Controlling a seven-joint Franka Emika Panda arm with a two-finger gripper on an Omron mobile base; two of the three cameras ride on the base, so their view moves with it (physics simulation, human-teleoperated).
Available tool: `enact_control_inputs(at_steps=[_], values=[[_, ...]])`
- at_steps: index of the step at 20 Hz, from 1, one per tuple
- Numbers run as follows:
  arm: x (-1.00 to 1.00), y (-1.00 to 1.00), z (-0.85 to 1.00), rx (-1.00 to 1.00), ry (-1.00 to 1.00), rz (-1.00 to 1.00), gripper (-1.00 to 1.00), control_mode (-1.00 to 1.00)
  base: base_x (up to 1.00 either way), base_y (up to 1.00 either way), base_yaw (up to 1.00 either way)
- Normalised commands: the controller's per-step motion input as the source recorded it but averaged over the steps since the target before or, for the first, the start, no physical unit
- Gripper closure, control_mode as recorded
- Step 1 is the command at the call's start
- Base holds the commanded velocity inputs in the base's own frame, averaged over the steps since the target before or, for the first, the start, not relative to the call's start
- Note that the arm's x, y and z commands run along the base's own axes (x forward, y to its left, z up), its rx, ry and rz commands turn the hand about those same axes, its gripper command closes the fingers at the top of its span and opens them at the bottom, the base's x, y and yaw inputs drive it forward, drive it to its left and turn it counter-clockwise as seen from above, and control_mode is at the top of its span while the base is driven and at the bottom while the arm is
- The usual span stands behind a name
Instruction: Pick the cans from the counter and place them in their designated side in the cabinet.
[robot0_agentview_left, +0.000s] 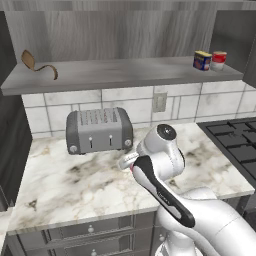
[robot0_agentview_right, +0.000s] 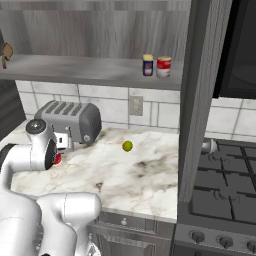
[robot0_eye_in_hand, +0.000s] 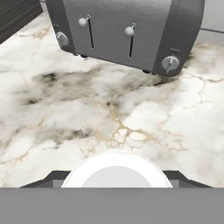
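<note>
Red can (robot0_eye_in_hand: 116, 171) with the white lid sits right between the two dark fingertips of the pincer (robot0_eye_in_hand: 116, 180). The jaws are partly closed against its sides, and the can is in its grip. From the left base view the pincer (robot0_agentview_left: 128, 163) hangs low over the middle of the marble table (robot0_agentview_left: 60, 185), just in front of the toaster (robot0_agentview_left: 99, 130), can and toaster apart.

There's open marble all around it. A wide bare stretch runs left toward the dark side panel and forward to the front edge above the drawers. To the right the table ends at the stove (robot0_agentview_left: 235, 145). A small yellow-green ball (robot0_agentview_right: 127, 145) lies well clear, off toward the back wall.

Up on the cabinet shelf (robot0_agentview_left: 115, 75), the blue can (robot0_agentview_left: 202, 60) with the yellow label stands at the far right end. Just beside it is a red can with a white band (robot0_agentview_left: 218, 60), both close to the right panel. The rest of the shelf is open, apart from a curled brown thing (robot0_agentview_left: 37, 65) at its left end.

The count is three cans, two on the shelf and one gripped, plus one toaster and one ball.
</note>
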Motion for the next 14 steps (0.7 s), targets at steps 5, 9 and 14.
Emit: enact_control_inputs(at_steps=[5, 9, 14], values=[[-0.06, -0.13, 0.28, 0.00, -0.09, 0.04, 1.00, -1.00, 0.00, 0.00, 0.00], [-0.11, -0.09, 0.28, 0.00, -0.11, 0.03, 1.00, -1.00, 0.00, 0.00, 0.00], [-0.15, -0.11, 0.25, 0.00, -0.08, 0.02, 1.00, -1.00, 0.00, 0.00, 0.00]])
